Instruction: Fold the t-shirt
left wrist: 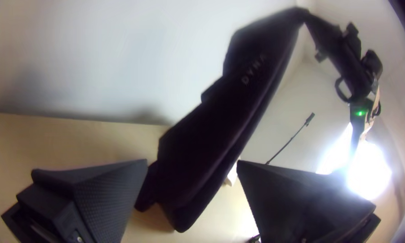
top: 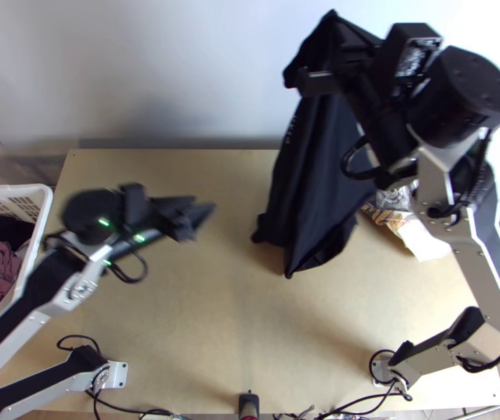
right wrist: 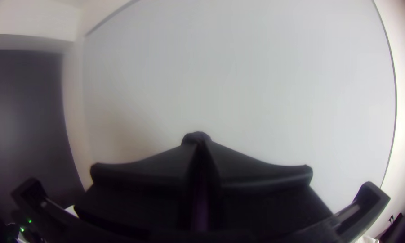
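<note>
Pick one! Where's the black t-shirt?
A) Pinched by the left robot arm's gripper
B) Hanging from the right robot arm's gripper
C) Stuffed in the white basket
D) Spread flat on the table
B: the right gripper is shut on the black t-shirt, which hangs down from it.

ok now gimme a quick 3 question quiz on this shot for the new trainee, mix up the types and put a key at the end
1. True or false: the black t-shirt hangs from the right claw.

2. Multiple choice: which describes the left claw?
a) shut on the t-shirt's hem
b) resting in the basket
c) fingers apart, holding nothing

3. Fill in the blank: in the top view, the white basket stands on the ____ side of the picture.

Key: 1 true; 2 c; 3 left
</note>
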Motion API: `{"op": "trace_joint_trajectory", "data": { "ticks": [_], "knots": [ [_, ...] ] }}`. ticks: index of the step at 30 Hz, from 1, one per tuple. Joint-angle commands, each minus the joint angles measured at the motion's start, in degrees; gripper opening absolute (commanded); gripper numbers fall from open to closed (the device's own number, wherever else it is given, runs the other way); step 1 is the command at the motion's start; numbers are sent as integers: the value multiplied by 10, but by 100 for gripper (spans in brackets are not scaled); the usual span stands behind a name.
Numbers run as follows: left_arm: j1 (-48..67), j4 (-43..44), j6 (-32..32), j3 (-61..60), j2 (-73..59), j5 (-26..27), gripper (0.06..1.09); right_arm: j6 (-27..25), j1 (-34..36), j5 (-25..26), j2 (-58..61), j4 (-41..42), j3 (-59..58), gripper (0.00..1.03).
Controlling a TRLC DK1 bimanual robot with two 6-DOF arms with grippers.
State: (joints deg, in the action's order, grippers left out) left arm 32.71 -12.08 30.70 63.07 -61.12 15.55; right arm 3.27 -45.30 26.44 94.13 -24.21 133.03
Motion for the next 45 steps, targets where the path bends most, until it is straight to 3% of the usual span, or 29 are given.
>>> {"op": "trace_joint_trajectory", "data": {
  "ticks": [1,11,30,31,32,35,39,45],
  "knots": [
    [131,84,-23,-73,-24,-93,102,-19,-20,15,24,27,9,2],
    [254,286,-28,-83,-186,-249,102,-22,-26,20,30,28,15,2],
    [325,314,-61,148,-508,-462,102,-32,-25,31,-2,7,11,2],
    [322,314,-65,154,-521,-468,99,-32,-26,31,-3,7,11,2],
    [322,314,-76,156,-530,-469,84,-32,-26,31,-5,7,11,2],
    [310,313,-91,164,-552,-489,9,-31,-26,31,-9,5,11,2],
    [271,304,-106,168,-580,-500,9,-30,-30,31,-11,4,11,2],
    [211,282,-101,115,-467,-435,9,-27,-30,34,-12,1,7,2]
  ]
}}
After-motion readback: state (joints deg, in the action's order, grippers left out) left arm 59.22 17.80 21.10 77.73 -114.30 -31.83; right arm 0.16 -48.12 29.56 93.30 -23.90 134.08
